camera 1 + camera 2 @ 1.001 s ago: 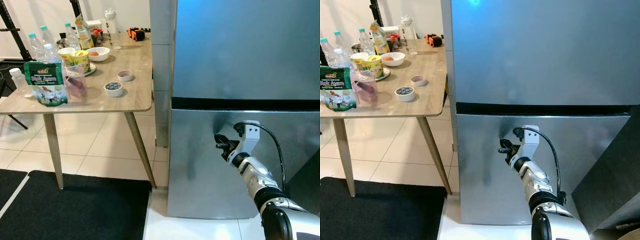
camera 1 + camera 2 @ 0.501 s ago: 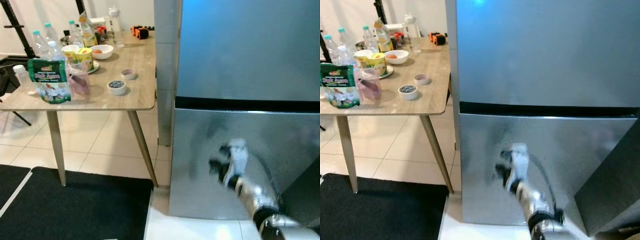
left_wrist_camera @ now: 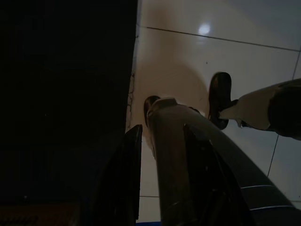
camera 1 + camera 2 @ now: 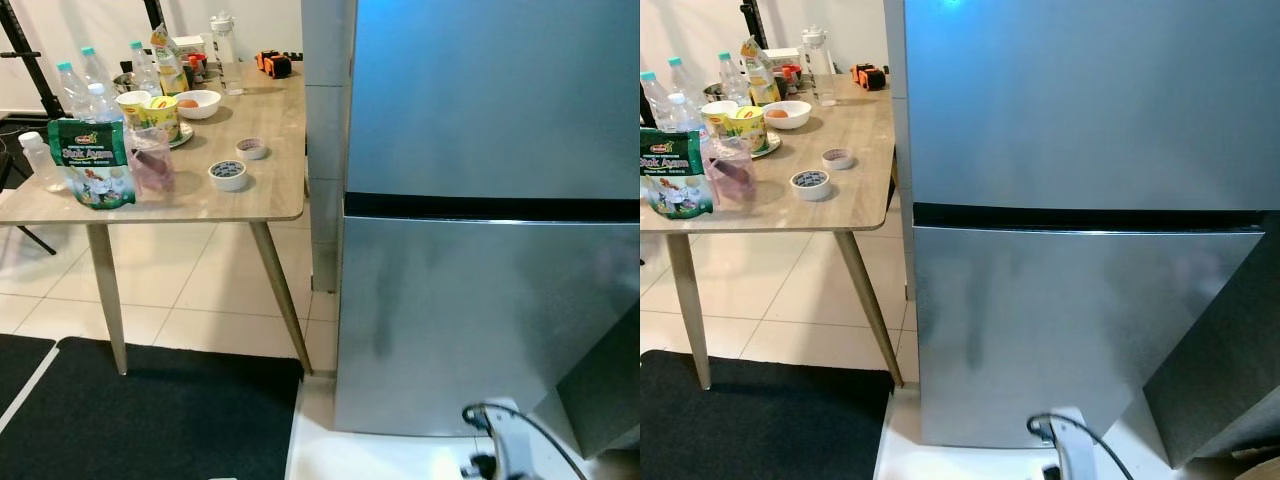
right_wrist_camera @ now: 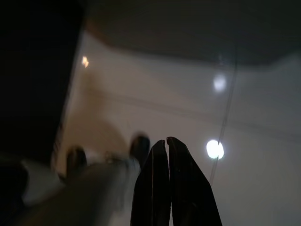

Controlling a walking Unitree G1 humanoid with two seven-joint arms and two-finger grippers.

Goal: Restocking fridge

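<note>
A tall steel fridge [image 4: 480, 310] stands in front of me with both its upper door [image 4: 490, 100] and lower door shut. To its left, a wooden table [image 4: 275, 195] carries a green pouch [image 4: 91, 165], water bottles [image 4: 75, 88], yellow cups [image 4: 158, 115], a white bowl [image 4: 198, 104] and two rolls of tape. My right wrist [image 4: 503, 448] hangs low before the fridge's foot. The right gripper [image 5: 166, 141] points at the floor, fingers pressed together and holding nothing. My left gripper [image 3: 162, 132] hangs open over the tiles beside my leg.
A black mat [image 4: 150, 420] covers the floor in front of the table, ending at white tiles [image 4: 400, 455] by the fridge. A dark panel [image 4: 612, 385] juts out at the fridge's lower right. A black stand leg [image 4: 20, 45] rises behind the table.
My right arm has dropped from in front of the lower fridge door down to the bottom edge of the view. The camera swayed slightly; fridge and table stay put.
</note>
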